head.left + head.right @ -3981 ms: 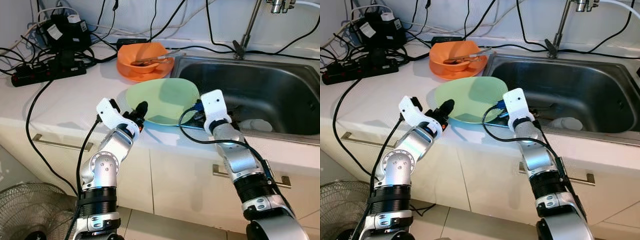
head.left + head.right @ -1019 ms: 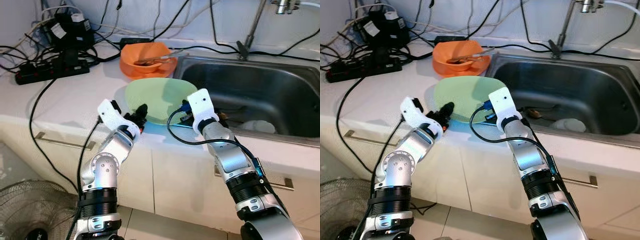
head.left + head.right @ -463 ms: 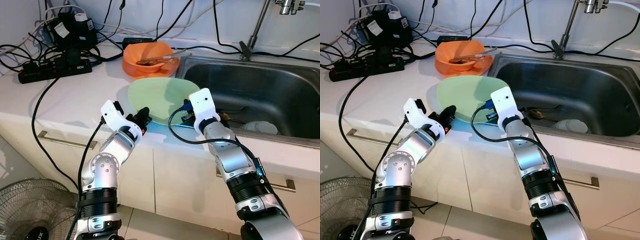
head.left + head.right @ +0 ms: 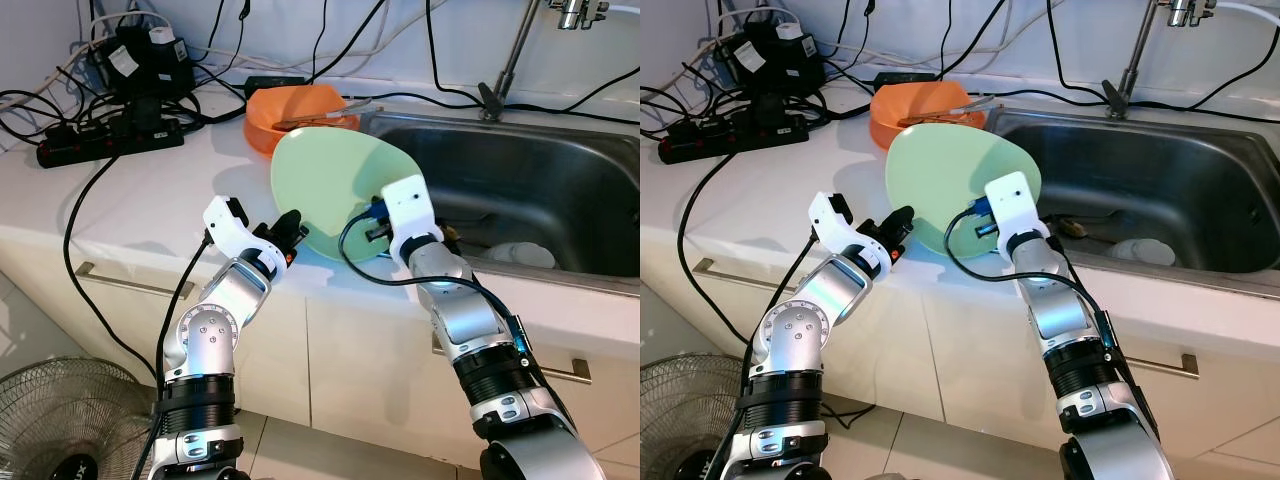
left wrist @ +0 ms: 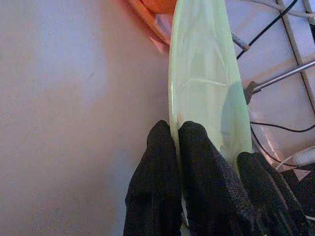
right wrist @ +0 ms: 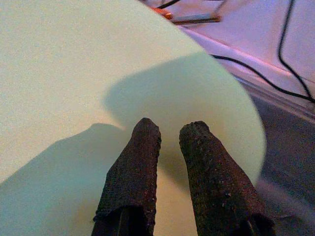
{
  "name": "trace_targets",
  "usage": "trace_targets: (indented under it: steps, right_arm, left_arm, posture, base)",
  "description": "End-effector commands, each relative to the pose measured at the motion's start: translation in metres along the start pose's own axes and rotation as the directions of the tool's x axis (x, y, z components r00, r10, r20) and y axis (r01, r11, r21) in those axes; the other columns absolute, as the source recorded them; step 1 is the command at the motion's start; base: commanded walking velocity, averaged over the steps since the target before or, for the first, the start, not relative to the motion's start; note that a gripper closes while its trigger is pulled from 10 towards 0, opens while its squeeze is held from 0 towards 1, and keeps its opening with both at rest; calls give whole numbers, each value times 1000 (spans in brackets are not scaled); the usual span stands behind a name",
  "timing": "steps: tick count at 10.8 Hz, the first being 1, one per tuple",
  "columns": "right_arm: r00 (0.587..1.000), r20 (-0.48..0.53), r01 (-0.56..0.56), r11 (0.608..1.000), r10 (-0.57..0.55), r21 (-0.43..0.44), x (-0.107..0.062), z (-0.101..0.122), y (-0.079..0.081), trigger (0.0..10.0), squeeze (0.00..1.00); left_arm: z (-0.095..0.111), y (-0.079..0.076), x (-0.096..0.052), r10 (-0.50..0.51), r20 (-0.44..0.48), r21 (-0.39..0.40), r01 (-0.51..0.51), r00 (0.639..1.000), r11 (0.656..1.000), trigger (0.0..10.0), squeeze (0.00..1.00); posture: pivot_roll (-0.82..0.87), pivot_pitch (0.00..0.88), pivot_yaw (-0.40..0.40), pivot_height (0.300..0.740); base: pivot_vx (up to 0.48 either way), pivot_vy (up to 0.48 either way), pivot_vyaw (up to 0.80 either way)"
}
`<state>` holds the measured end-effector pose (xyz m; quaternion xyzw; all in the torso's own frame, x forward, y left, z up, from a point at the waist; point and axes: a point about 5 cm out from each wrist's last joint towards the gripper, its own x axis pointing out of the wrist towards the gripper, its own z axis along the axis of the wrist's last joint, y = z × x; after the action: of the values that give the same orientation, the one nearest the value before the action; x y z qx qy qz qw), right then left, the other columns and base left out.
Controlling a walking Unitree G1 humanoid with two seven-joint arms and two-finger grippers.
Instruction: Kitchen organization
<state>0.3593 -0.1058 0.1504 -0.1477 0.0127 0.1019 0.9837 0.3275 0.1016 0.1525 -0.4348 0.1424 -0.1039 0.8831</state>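
White countertop [image 4: 150, 190], orange bowl [image 4: 290, 115] just left of the steel sink [image 4: 520, 190], black power strip [image 4: 110, 140] farther left, tangled cables [image 4: 90, 190]

Head eyes look down; wrists close (plate [image 5: 206, 98] shared).

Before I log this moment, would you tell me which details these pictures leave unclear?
- Right gripper: in both eye views its white wrist housing hides the fingers, and the right wrist view does not settle whether they touch the green plate.
- Orange bowl: the tilted plate covers its near side, hiding most of its contents.
- Pale object in the sink: too small to identify.
- Faucet: cut off by the top edge.
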Motion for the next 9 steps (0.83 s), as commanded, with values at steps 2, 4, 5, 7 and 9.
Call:
trace_targets:
  steps: [2, 4, 5, 7, 9]
  right_arm:
    - [989, 104, 92, 991, -102, 92, 1, 23, -21, 10000, 0]
    - [938, 225, 204, 945, -263, 255, -6, 52, -56, 10000, 0]
    - [907, 256, 250, 917, -335, 311, -12, 62, -73, 10000, 0]
    - [862, 270, 332, 880, -429, 339, -21, 62, -94, 10000, 0]
    - [839, 279, 350, 856, -467, 381, -26, 62, -101, 10000, 0]
  left_arm:
    - [-2, 4, 0, 25, -13, 21, -25, 1000, 999, 0, 0]
    - [-3, 4, -1, 25, -7, 14, -25, 1000, 1000, 0, 0]
    - [-4, 4, -1, 25, -3, 9, -25, 1000, 1000, 0, 0]
    - [2, -6, -3, -45, 58, 21, 44, 997, 999, 0, 0]
    - [14, -24, -7, -167, 144, 9, 167, 976, 986, 10000, 0]
  posture:
    - [64, 0, 65, 740]
    - [58, 0, 60, 740]
    - [55, 0, 57, 740]
    - [54, 0, 50, 740]
    - [54, 0, 51, 740]
  base:
    - [0, 0, 0]
    - [0, 0, 0]
    - [0, 0, 0]
    - [0, 0, 0]
    - [0, 0, 0]
